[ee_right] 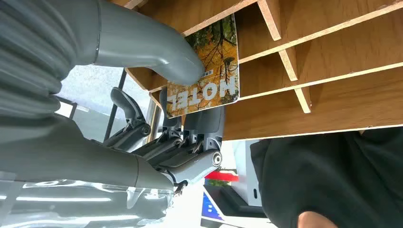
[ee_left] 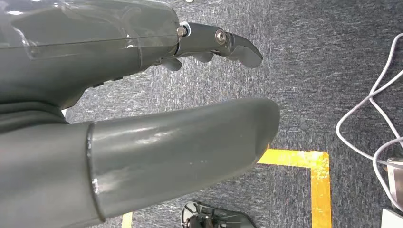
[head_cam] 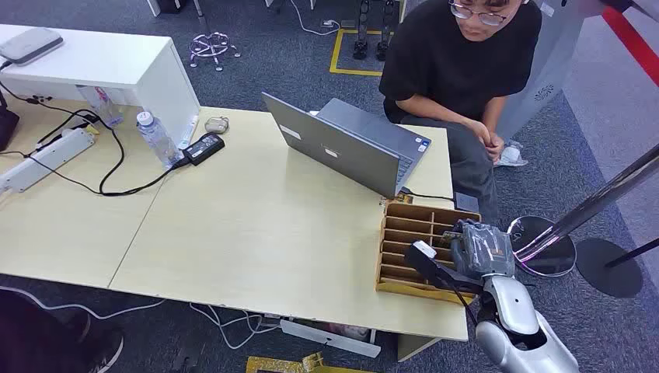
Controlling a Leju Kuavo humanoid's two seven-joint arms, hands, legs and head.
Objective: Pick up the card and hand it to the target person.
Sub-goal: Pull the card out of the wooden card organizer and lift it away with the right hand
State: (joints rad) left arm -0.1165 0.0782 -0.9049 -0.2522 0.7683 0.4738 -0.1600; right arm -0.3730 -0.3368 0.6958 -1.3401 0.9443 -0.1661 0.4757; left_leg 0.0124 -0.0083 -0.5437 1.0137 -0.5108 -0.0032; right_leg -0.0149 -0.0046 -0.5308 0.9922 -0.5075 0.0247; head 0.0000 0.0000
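A hotel card [ee_right: 210,71] with an autumn-tree print and the word HOTEL is pinched between the thumb and the darker fingers of my right hand [ee_right: 190,95]. In the head view that right hand [head_cam: 480,249] sits over the right side of the wooden slotted rack [head_cam: 404,233] at the table's right end. The card lies against the rack's dividers [ee_right: 304,61]. A person in a black shirt [head_cam: 458,62] sits just beyond the rack, hands together at the knees. My left hand [ee_left: 157,118] hangs over carpet, fingers apart, holding nothing.
An open grey laptop [head_cam: 350,144] stands left of the rack, its cable running along the table's edge. A water bottle [head_cam: 158,138], charger [head_cam: 203,148] and power strip [head_cam: 47,155] lie at the far left. A chrome stand [head_cam: 544,245] is right of the table.
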